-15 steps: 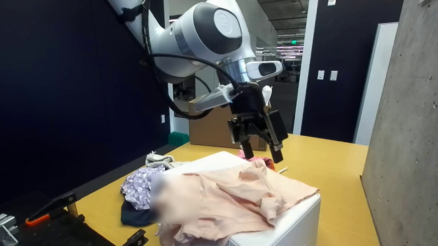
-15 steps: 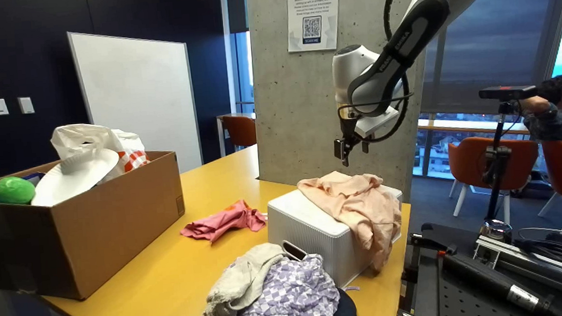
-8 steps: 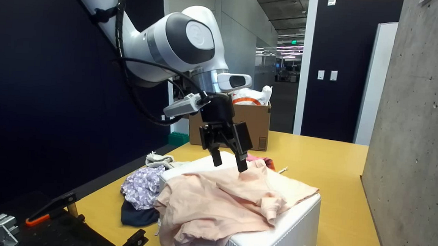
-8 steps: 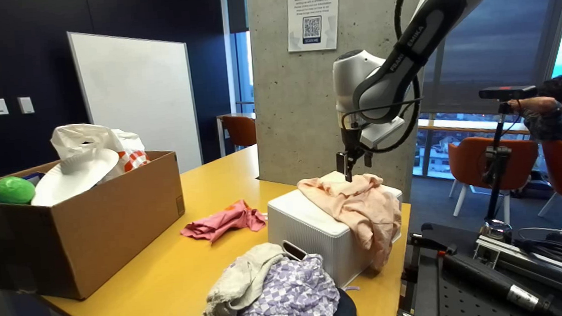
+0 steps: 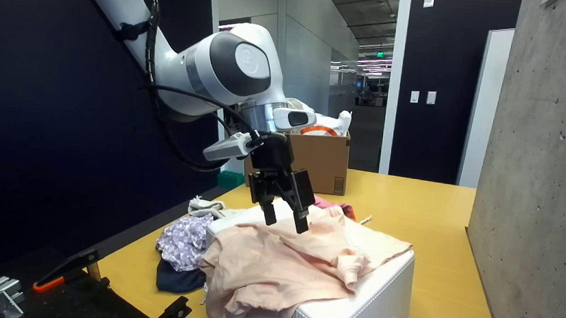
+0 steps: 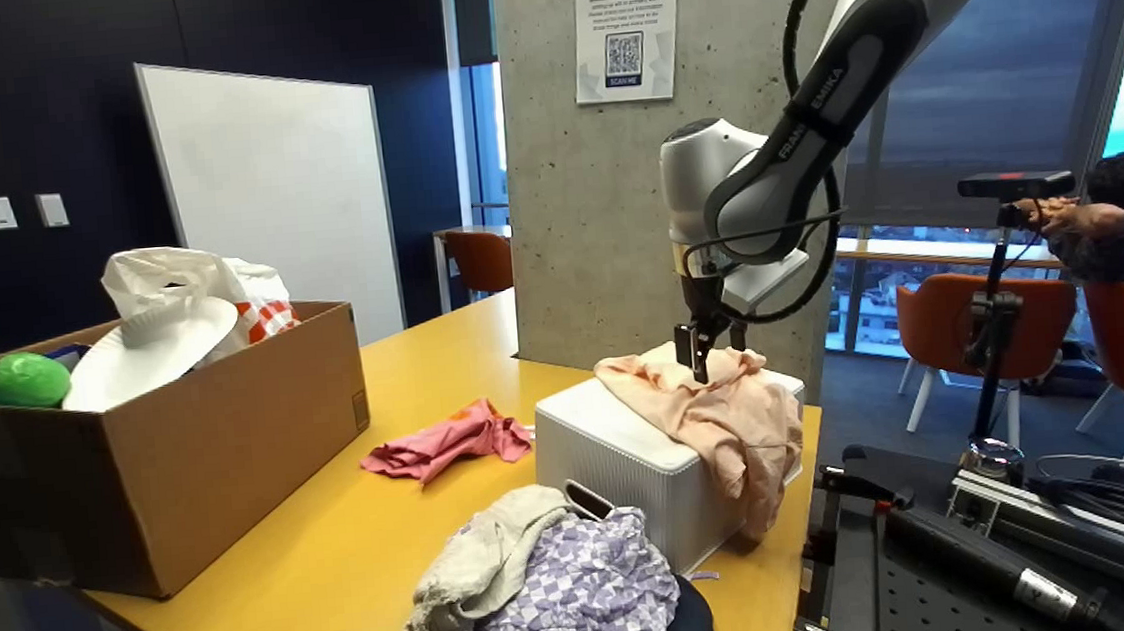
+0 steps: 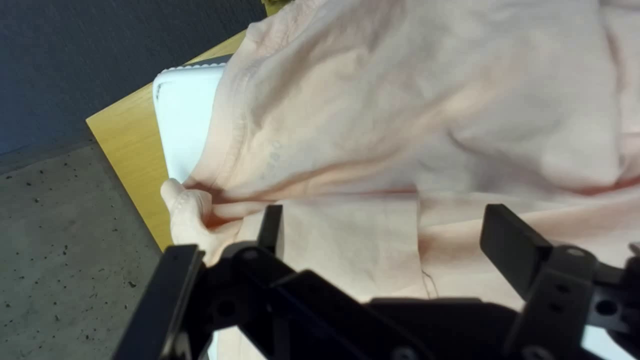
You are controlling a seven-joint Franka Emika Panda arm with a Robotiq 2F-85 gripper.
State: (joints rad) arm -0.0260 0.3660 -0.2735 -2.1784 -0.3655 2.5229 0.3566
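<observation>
Gripper (image 7: 388,239), jaws spread apart, above a peach garment (image 7: 360,150); contact cannot be determined. The peach garment drapes a white box (image 6: 611,432) near one corner of the tabletop (image 6: 321,565), hanging toward an adjoining edge. Purple-checked cloth (image 6: 578,585) lies beside the white box; a cardboard box (image 6: 252,460) stands at another edge.

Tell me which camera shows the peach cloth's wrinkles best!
The wrist view: the peach cloth fills much of it, wrinkles big and close, though parted jaws hide some. Both exterior views show it draped over a white box, wrinkles smaller.
</observation>
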